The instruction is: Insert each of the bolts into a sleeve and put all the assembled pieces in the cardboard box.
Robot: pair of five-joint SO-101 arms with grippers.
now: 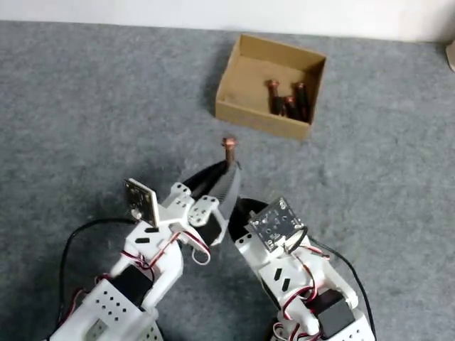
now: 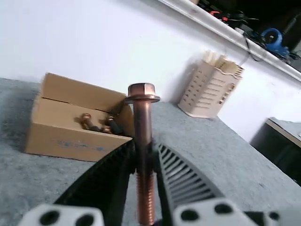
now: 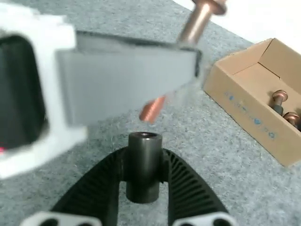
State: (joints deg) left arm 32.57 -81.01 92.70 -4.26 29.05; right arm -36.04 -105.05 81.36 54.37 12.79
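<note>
My left gripper [image 2: 142,162] is shut on a copper bolt [image 2: 143,146], held head up; in the high view the bolt [image 1: 229,147] sticks out past the left gripper [image 1: 226,167]. My right gripper [image 3: 143,165] is shut on a dark sleeve [image 3: 143,165], its bore facing up. The bolt's threaded tip [image 3: 153,109] hangs just above the sleeve, with the left gripper's finger [image 3: 127,80] between them and the camera. The cardboard box [image 1: 238,110] sits beyond, holding several assembled pieces [image 1: 288,99].
Grey carpet covers the table. A beige slatted holder [image 2: 209,89] stands by the white wall behind the box [image 2: 51,136]. The right arm's camera board [image 1: 276,222] sits close beside the left arm.
</note>
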